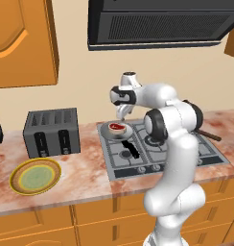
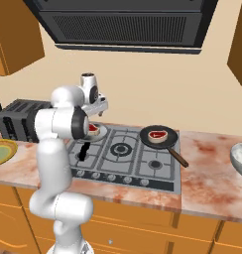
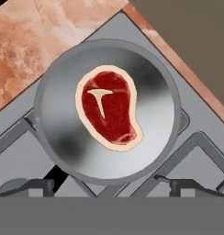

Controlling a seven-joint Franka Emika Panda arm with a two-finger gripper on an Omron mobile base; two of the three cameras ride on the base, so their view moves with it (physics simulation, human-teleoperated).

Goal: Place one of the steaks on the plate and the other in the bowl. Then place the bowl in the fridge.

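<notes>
From my seat, going left to right: plate (image 1: 35, 176) on the counter by the toaster (image 1: 52, 131), then the stove (image 1: 157, 149). One steak (image 3: 109, 109) sits in the silver pan (image 3: 107, 110) right under my claw (image 1: 122, 114) — jaws wide, holding nothing. The other steak (image 2: 157, 134) is in the black pan (image 2: 159, 137), and the bowl (image 2: 240, 158) is far right. No readable labels anywhere.
</notes>
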